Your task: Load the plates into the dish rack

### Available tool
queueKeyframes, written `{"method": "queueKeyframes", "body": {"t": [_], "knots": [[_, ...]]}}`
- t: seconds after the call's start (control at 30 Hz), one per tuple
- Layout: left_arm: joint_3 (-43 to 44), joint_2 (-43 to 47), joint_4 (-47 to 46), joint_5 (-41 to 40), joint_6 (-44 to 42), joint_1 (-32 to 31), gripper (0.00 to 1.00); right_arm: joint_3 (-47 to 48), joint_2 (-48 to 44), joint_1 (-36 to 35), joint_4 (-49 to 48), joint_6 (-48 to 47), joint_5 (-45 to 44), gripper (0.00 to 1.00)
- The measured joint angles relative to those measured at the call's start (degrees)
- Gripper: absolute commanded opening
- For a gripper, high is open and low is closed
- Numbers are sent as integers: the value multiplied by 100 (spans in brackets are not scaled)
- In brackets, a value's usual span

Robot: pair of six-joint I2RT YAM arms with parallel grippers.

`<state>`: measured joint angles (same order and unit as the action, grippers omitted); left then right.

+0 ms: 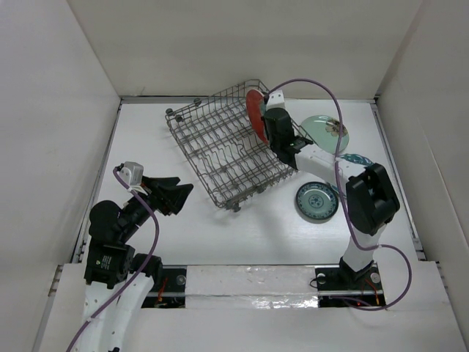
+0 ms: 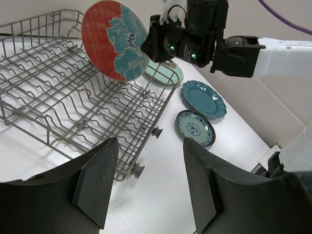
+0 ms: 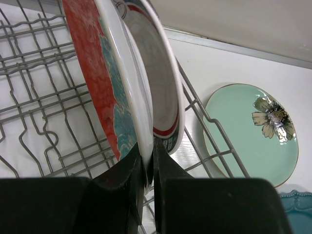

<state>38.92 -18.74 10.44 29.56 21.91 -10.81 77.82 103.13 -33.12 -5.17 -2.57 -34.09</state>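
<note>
The grey wire dish rack (image 1: 220, 150) stands at the table's middle and also shows in the left wrist view (image 2: 73, 107). My right gripper (image 1: 264, 126) is shut on the rim of the red-and-teal floral plate (image 1: 254, 114) and holds it upright over the rack's right end (image 2: 114, 39). In the right wrist view the fingers (image 3: 148, 163) pinch its lower edge (image 3: 97, 73). A white surface with a red and teal band sits right behind it; I cannot tell if this is a second plate. My left gripper (image 1: 174, 195) is open and empty, left of the rack (image 2: 151, 180).
Three plates lie flat on the table right of the rack. They are a pale mint one (image 1: 326, 132) (image 3: 248, 131), a dark teal scalloped one (image 1: 357, 159) (image 2: 204, 98) partly under the right arm, and a teal ring-pattern one (image 1: 316, 201) (image 2: 195, 127). White walls enclose the table.
</note>
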Motion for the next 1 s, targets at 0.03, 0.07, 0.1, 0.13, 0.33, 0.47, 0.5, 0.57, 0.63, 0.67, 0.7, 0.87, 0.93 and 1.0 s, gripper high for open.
{"method": "queueKeyframes", "body": {"t": [0.03, 0.07, 0.1, 0.13, 0.33, 0.47, 0.5, 0.57, 0.63, 0.67, 0.7, 0.87, 0.93, 1.0], "knots": [[0, 0, 0, 0, 2, 0, 53, 0, 35, -28, -4, 0, -26, 0], [0, 0, -2, 0, 2, 0, 53, 0, 81, -63, -28, 0, -59, 0], [0, 0, -2, 0, 2, 0, 53, -2, 129, -87, -44, -2, -83, 0], [0, 0, -2, 0, 2, 0, 53, -2, 179, -116, -50, 0, -101, 0], [0, 0, -11, 0, 2, 0, 53, -61, 352, -223, -254, 50, -275, 18], [0, 0, -20, 0, 0, 0, 53, -57, 345, -221, -396, 297, -343, 34], [0, 0, -26, 0, 2, 0, 53, -31, 334, -219, -461, 361, -356, 40], [0, 0, -35, 0, 0, 0, 53, 13, 295, -186, -533, 527, -337, 46], [0, 0, -35, 0, 0, 0, 53, 13, 201, -157, -549, 695, -249, 53], [0, 0, -33, 0, 0, 0, 53, 13, 144, -142, -542, 769, -199, 54], [0, 0, -35, 0, 0, 0, 53, 13, 76, -136, -544, 837, -146, 55], [-2, 0, -35, 0, 0, 0, 53, -103, -538, -63, -516, 1211, 90, 55], [-2, 0, -35, 0, 0, 0, 53, -448, -1032, -44, -551, 1432, 162, 23], [-2, 0, -35, 0, 0, 0, 53, -1097, -1727, 0, -629, 1812, 319, 0]]}}
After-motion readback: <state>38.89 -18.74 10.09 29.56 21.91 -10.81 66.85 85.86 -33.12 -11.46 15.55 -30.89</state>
